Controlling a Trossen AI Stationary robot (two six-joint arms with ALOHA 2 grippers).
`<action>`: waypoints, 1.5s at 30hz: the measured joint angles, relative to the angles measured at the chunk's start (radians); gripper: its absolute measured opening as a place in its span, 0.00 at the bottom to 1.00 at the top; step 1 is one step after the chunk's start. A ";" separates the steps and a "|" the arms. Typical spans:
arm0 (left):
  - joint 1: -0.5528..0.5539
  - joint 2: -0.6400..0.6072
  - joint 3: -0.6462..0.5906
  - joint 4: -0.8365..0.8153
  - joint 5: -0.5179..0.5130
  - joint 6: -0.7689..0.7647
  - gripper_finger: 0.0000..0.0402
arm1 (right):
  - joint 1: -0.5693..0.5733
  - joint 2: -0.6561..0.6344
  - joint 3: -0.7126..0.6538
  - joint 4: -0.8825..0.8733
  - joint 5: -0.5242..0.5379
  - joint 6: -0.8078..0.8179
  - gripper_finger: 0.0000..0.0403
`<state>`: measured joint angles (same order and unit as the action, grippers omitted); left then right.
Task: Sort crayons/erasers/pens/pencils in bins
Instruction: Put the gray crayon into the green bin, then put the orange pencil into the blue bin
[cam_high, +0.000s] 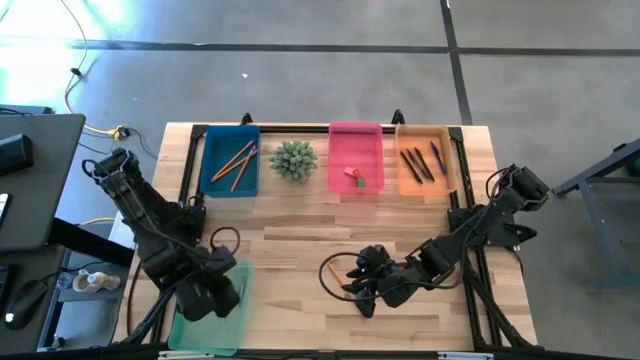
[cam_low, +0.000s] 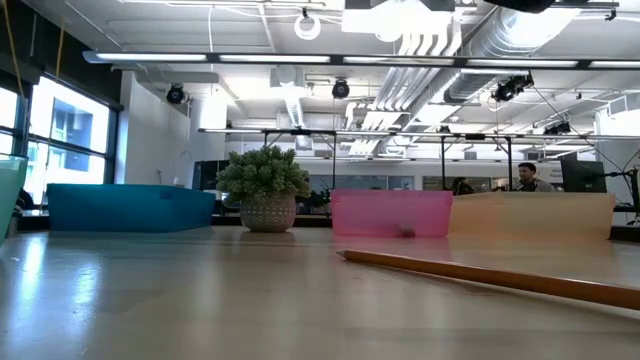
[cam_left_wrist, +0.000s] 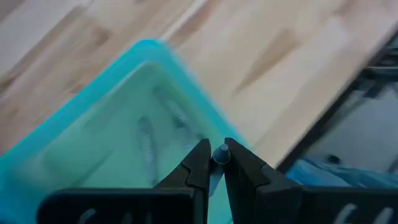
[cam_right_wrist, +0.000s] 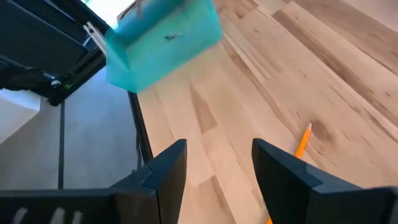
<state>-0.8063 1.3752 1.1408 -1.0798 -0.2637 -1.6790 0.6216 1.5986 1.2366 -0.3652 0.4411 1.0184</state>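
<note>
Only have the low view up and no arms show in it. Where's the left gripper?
Observer: The left gripper hangs over the light green bin, shut on a small greyish crayon.
Operator: And the right one?
Observer: The right gripper is open, well above the table's near middle and the orange pencil.
Operator: Can't see into the orange bin. Anything in it?
Observer: Dark pens lie in the orange bin.

Left gripper (cam_left_wrist: 216, 163) raised at front-left of table, fingers pinched nearly together. Right gripper (cam_right_wrist: 217, 163) raised at front-centre, fingers spread apart.
</note>
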 joint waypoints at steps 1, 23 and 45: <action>-0.010 0.006 0.000 -0.021 0.009 -0.026 0.05 | -0.002 0.000 0.000 0.000 -0.013 -0.006 0.43; -0.031 0.237 -0.001 -0.083 0.263 -0.103 0.05 | -0.086 0.139 0.374 -0.532 -0.192 -0.037 0.43; 0.003 0.305 -0.001 -0.076 0.334 -0.013 0.27 | 0.009 0.342 0.386 -0.614 -0.214 0.421 0.43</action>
<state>-0.8032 1.6802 1.1400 -1.1561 0.0700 -1.6920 0.6306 1.9409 1.6222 -0.9790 0.2272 1.4393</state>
